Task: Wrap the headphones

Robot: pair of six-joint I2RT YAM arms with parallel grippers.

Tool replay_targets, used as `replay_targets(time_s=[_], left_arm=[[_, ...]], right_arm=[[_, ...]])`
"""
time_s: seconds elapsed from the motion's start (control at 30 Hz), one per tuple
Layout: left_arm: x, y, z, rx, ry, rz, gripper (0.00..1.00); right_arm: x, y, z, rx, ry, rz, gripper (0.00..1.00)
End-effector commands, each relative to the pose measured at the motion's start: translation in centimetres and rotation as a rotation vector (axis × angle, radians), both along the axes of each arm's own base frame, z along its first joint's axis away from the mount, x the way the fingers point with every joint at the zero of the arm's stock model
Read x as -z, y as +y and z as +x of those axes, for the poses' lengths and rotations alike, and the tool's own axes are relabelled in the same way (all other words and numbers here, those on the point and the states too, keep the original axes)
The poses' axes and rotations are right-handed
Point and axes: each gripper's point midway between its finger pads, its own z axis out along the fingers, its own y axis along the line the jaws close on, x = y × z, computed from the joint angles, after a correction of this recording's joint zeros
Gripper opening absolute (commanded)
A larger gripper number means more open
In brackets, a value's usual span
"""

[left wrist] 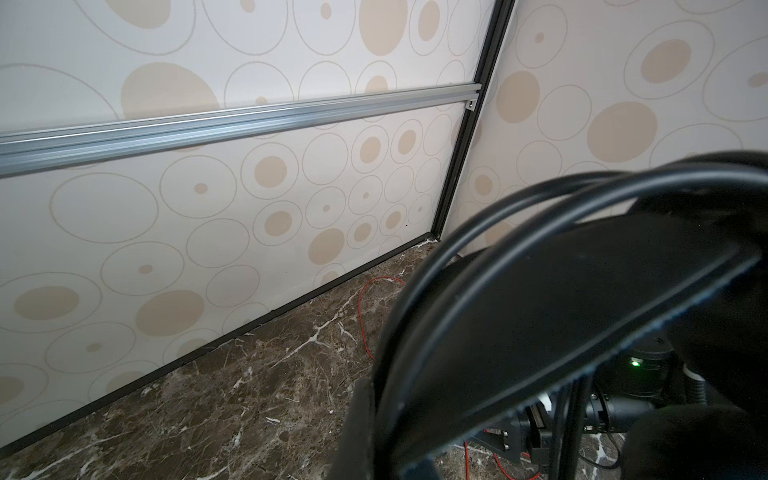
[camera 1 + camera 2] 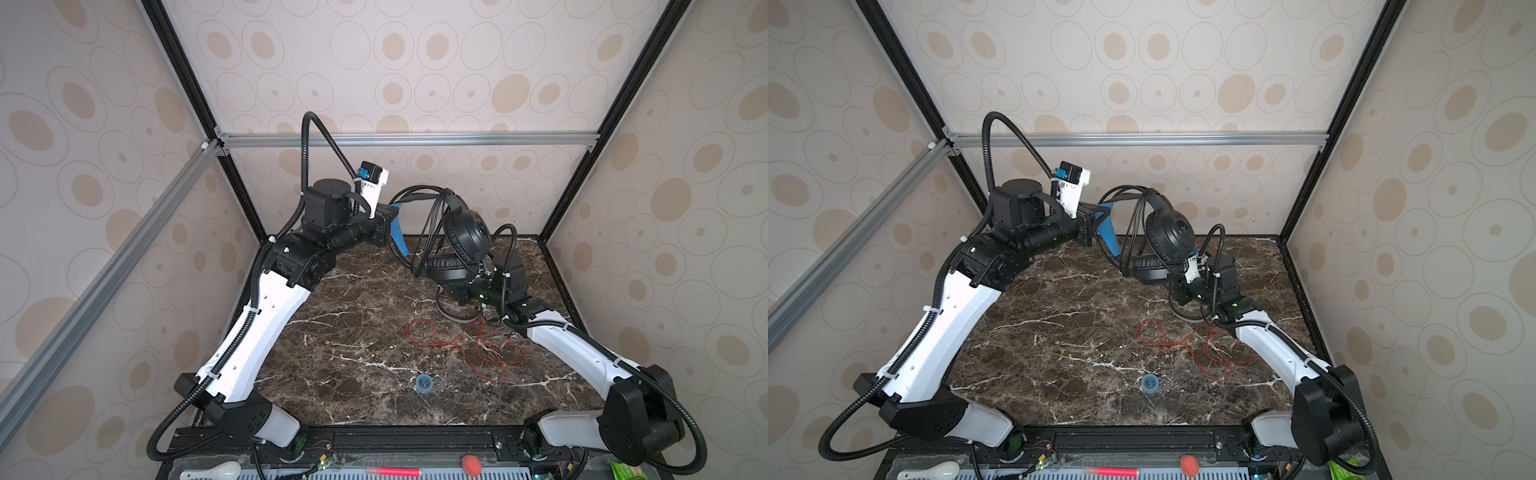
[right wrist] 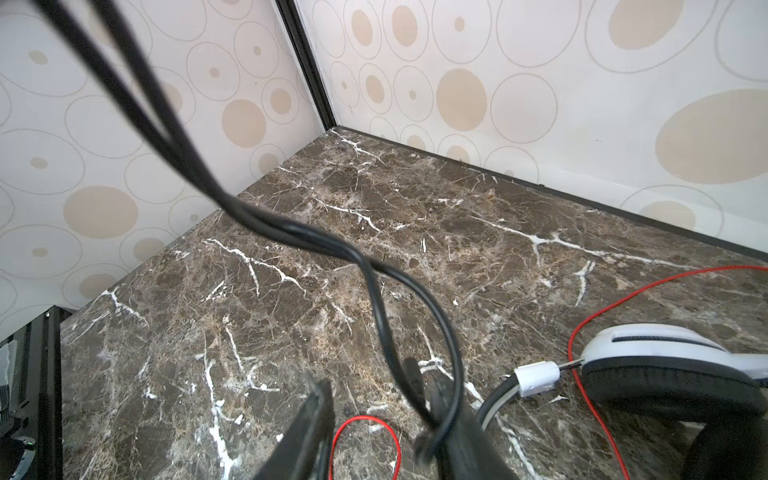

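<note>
**One pair partly wound, the other untouched**

The black headphones (image 2: 465, 235) hang clear of the surface, right of centre in the upper half of both top views. Their black cord (image 2: 432, 216) lies in several loops over the headband with slack trailing below, so this wrap looks well begun but unfinished. The left tool (image 2: 400, 232), just left of them, is closed, seemingly gripping their headband. The right tool (image 3: 380, 399), below the lower cup, has its jaws apart, and a strand drapes past one finger unclamped. The white headphones (image 3: 665, 365) lie on the surface (image 2: 353, 332) beneath the right arm. Their red cord (image 2: 457, 345) sprawls loose right of centre, so nothing is done there yet.
</note>
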Motion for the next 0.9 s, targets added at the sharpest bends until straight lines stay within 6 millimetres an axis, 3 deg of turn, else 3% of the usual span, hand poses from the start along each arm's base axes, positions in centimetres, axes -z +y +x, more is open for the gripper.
replay_targets(time_s=[0.0,0.2,0.37,0.53,0.87], left_arm=[[-5.2,0.3,-1.3,0.015,-0.106,-0.122,0.0],[-5.3,0.6,-1.4,0.008,-0.109,-0.126,0.0],[-5.3,0.6,-1.2,0.0,-0.105,-0.136,0.0],[-5.3,1.2,0.3,-0.076,-0.061,-0.206,0.0],[-5.9,2.9,3.1,-0.227,-0.008,-0.432,0.0]], right_arm=[[-1.4,0.1,1.4,0.025,-0.036,0.04,0.4],[-1.1,0.2,2.0,0.04,-0.029,0.064,0.37],[-0.8,0.4,1.9,0.029,-0.013,0.076,0.15],[0.1,0.3,1.5,0.027,0.016,0.06,0.03],[1.8,0.1,0.2,0.037,0.049,0.003,0.0]])
